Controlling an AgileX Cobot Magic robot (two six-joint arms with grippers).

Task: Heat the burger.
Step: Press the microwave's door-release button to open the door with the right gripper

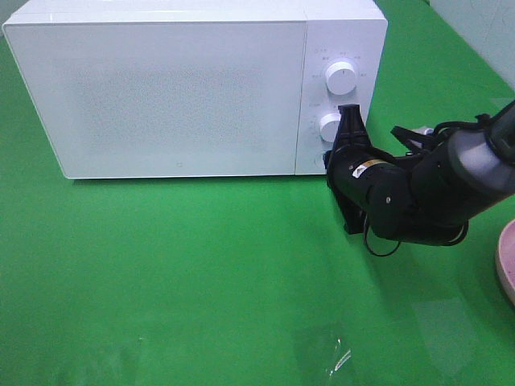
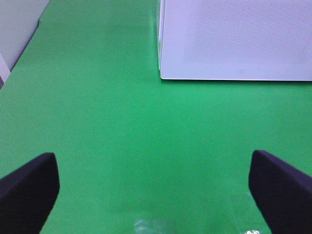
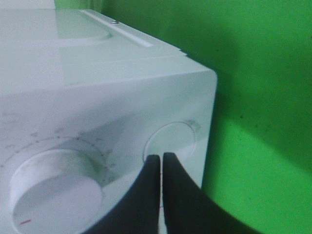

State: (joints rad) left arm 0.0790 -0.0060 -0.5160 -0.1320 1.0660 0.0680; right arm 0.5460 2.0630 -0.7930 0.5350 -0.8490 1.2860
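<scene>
Right gripper [image 3: 161,158], jaws pressed shut, sits at the round button [image 3: 170,141] on the microwave [image 1: 342,32]; left gripper [image 2: 153,187] hangs wide open, empty; burger shows in no view, door [image 1: 169,96] shut, so an off-centre push may skid the right gripper onto the dial [image 3: 53,190] or shove the microwave back.

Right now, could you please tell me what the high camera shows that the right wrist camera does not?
Only the high view: the whole microwave with its door closed, the right arm, and the edge of a pink plate. Only the right wrist view: the right gripper, shut, its tips at a round button beside the dial. Both: the white dial and the green table cover.
</scene>
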